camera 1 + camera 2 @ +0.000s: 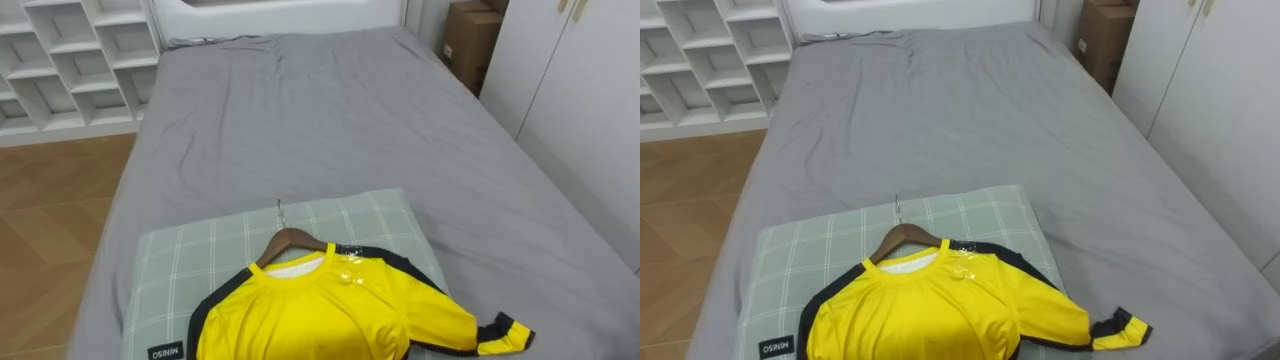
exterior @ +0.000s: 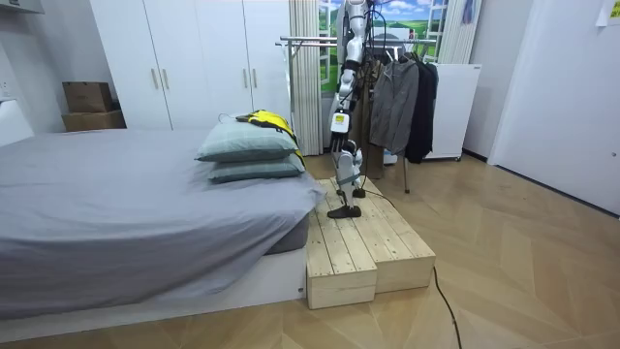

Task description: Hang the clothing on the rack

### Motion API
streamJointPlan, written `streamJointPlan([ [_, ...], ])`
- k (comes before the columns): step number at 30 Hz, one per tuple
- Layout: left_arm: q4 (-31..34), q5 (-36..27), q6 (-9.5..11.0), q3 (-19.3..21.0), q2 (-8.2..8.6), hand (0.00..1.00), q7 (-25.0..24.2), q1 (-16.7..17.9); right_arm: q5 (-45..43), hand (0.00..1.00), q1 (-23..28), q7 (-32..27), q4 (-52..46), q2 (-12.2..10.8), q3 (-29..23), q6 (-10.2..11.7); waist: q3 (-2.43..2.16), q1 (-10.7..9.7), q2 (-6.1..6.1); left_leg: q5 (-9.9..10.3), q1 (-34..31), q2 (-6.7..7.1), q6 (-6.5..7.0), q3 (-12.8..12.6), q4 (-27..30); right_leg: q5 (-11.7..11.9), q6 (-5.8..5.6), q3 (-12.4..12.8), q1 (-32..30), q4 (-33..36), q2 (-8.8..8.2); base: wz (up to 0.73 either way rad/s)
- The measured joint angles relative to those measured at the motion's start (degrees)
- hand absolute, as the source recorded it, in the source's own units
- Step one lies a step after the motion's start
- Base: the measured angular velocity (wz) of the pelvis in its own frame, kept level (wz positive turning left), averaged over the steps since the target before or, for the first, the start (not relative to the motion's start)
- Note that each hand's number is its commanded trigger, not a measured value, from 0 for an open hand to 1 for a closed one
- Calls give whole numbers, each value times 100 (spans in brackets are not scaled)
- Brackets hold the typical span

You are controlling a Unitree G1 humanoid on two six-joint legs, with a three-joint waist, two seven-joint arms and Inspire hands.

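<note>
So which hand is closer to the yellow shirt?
Can't tell for sure. The left hand hangs at the robot's side, to the room view's right of the yellow shirt, not touching it. Where the right hand is, I cannot tell.

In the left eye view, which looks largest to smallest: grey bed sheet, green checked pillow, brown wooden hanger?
1. Grey bed sheet
2. Green checked pillow
3. Brown wooden hanger, mostly hidden inside the yellow shirt
</note>
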State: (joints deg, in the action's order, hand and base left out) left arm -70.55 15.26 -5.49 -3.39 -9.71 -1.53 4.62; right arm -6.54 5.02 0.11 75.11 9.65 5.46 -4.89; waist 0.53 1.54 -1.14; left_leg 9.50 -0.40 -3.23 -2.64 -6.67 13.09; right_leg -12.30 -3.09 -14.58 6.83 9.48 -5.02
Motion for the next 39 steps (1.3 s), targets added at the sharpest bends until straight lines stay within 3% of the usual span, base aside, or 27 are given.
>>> streamJointPlan([
  [12,0,-38,222,38,-18,0,346,-2,4,0,3,-46,0,23,1,123,-4,2,-6,0,-6,3,0,-41,-43,5,4,-2,-5,-39,1,0],
  [33,-38,-805,484,63,-87,0,723,-2,508,0,2,-101,0,58,-2,332,5,0,-69,-1,6,7,0,-84,-83,11,7,-8,8,-82,-1,0],
  [39,-41,-903,598,275,-55,0,763,-4,693,0,2,-165,3,53,-9,402,3,-9,-72,-1,6,7,0,-85,-86,11,7,-6,7,-84,-1,0],
])
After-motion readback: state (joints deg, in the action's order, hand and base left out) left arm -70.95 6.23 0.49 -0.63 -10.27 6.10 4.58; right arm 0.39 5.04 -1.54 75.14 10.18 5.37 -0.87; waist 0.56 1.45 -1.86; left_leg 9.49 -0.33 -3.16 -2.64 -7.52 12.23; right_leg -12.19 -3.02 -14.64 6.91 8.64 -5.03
